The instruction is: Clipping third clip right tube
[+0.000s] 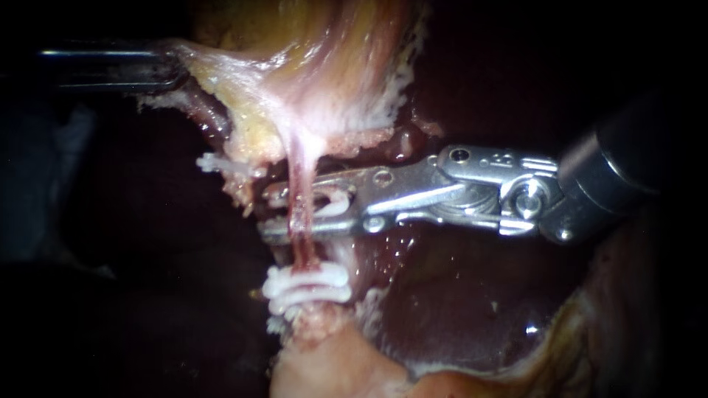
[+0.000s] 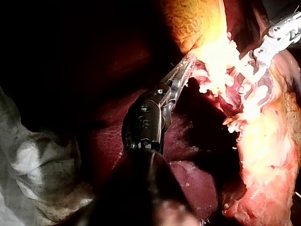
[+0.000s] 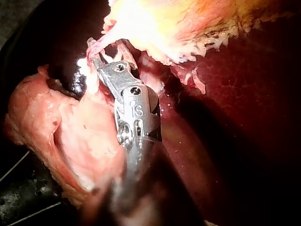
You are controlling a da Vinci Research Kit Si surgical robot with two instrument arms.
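The right tube (image 1: 299,210) is a thin pink-red strand, pulled taut. It runs from the gallbladder (image 1: 324,66) down across the gap between the jaws of the right instrument (image 1: 265,215). Those jaws stand apart, one on each side of the gap, and neither presses on the tube. A white clip (image 1: 333,205) sits in the jaws just behind where the tube crosses. From here I cannot tell whether the clip's legs reach around the tube or only lie against it.

Just past the jaws, on the side away from the gallbladder, two white clips (image 1: 306,286) are clamped on the same tube, one touching the other. Under the instrument's shaft lies the dark, wet liver (image 1: 457,295).

From the right wrist camera, the right instrument's (image 3: 96,56) tips are buried among pale strands at the edge of the yellow tissue, with a pink lump of flesh beside its shaft.

The left instrument (image 1: 166,66) is well apart from the right one, on the far side of the gallbladder. Its jaws are closed on a stretched fold at the gallbladder's edge. The left wrist camera shows those jaws (image 2: 186,68) reaching into the bright yellow tissue. A grey-white cloth (image 2: 37,179) lies beside the shaft.
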